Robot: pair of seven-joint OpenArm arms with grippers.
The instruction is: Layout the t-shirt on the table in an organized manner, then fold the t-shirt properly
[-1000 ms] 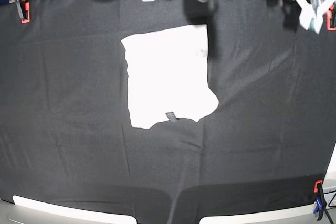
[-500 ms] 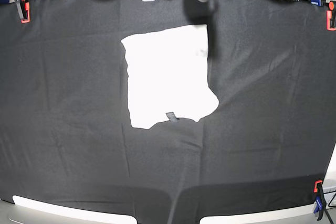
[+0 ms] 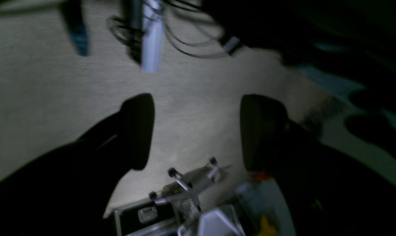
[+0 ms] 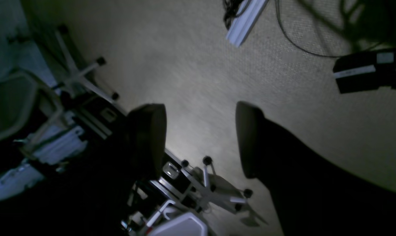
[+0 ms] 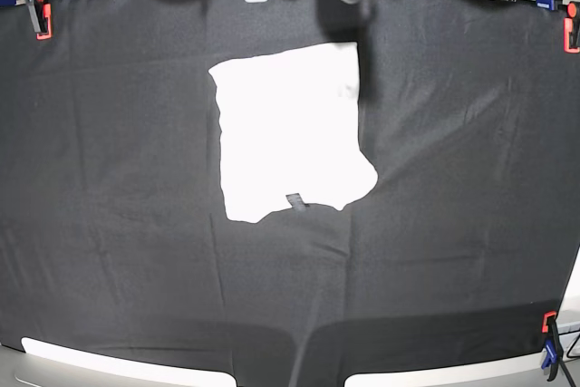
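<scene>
The t-shirt lies folded into a rough white rectangle, plain side up, a little behind the middle of the table, with a small grey tag at its near edge. Neither arm shows in the base view. In the left wrist view my left gripper is open, with nothing between its dark fingers and beige floor behind them. The right gripper is open too, empty, and also faces the floor away from the table.
Red and blue clamps hold the black cloth at the table's corners. A dark shadow falls across the shirt's far right corner. The wrist views show a chair base, cases and cables on the carpet.
The arm seen a second ago at the base view's top right corner has drawn out of sight. The t-shirt has not moved.
</scene>
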